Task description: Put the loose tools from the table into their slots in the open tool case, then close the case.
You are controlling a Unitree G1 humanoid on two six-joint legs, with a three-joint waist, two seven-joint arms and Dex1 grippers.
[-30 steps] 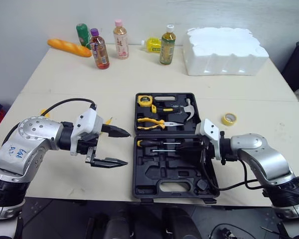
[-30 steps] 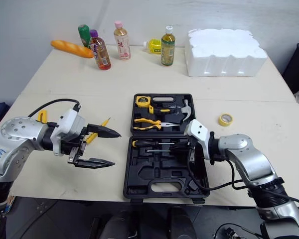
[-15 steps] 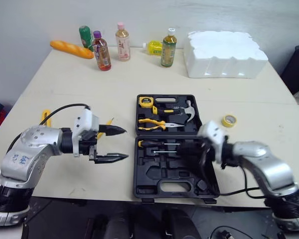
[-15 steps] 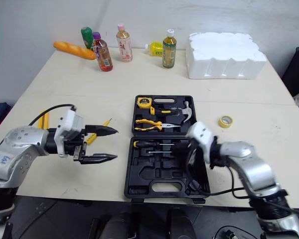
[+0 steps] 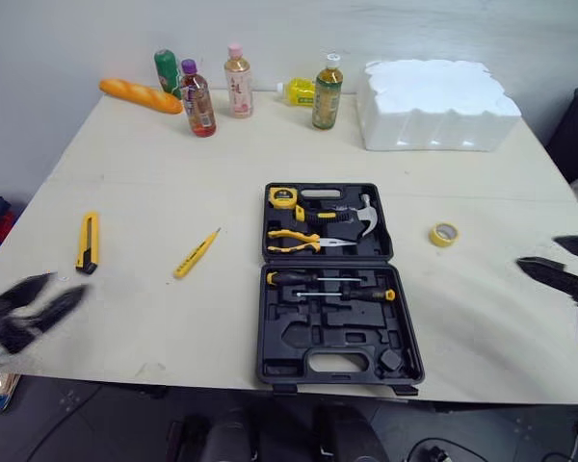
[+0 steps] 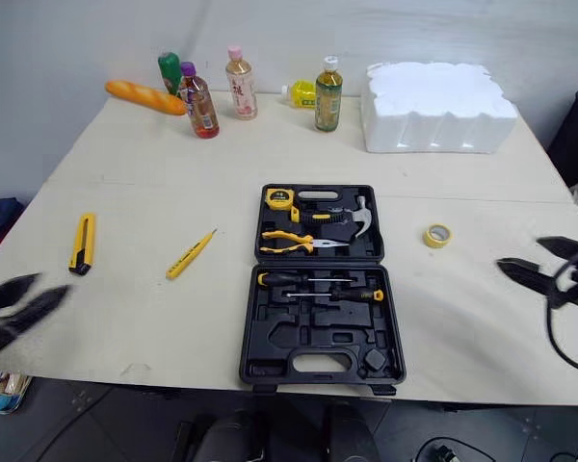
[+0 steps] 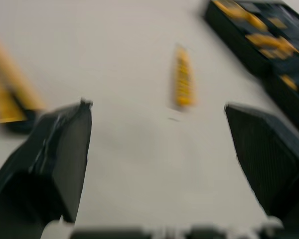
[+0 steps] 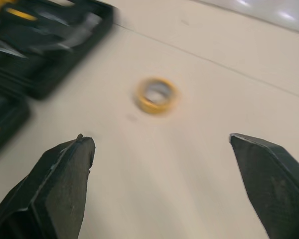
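Left gripper: is hovering low at the near left edge of the table, arm drawn back, fingers standing wide apart and holding nothing.
Right gripper: is hovering at the right edge, fingers likewise spread wide and empty, pointing inward.
Tool case: is lying open and flat between the two grippers, well apart from each.
Case, half away from grippers: is holding a tape measure, pliers and a hammer.
Case, nearer half: is holding two screwdrivers side by side; other slots are showing bare.
Utility knife: is lying near the left gripper's fingertips, on the side away from the robot.
Slim yellow tool: is lying ahead of the left gripper, between it and the case.
Tape roll: is lying ahead of the right gripper, beside the case.
Beyond the case: bottles, a bread loaf and a foam block are standing well apart from both grippers.
Writing: bottle labels are showing no readable text.
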